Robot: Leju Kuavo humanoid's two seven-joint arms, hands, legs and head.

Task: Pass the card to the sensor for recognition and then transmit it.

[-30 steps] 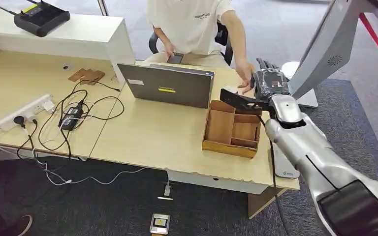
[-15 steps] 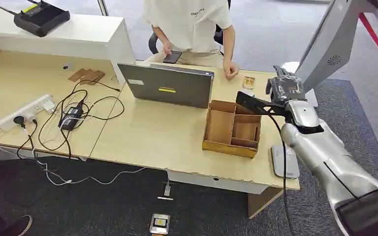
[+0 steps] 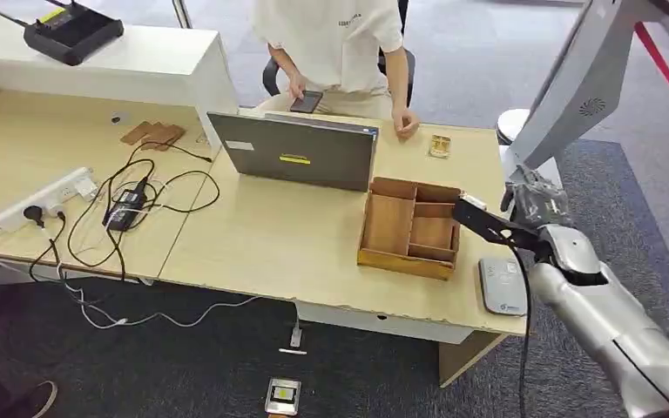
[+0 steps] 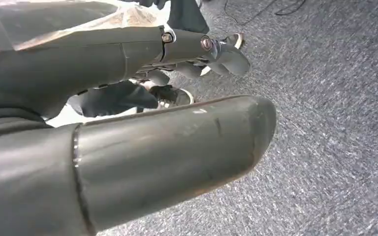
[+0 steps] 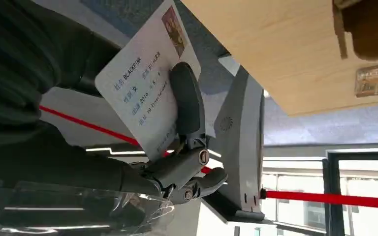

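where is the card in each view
head view: cannot make it out; the right robot hand holding it is past the table's right end.
left wrist view: not in it.
right wrist view: card held in the robot hand, in front of the stand.
shared landmark: grey slanted stand.

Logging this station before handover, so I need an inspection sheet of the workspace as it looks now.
Surface: light wooden desk, in two joined sections.
Job's things: white printed ID card held in the right robot hand; flat grey sensor pad at the desk's right edge.
Clutter: grey laptop, compartmented wooden tray, small wooden pieces, black router on the white shelf.
Grippers: right grips the card; left robot hand hangs over carpet, state unclear.
Cables: white power strip with tangled black leads.
Surroundings: seated person holding a phone.
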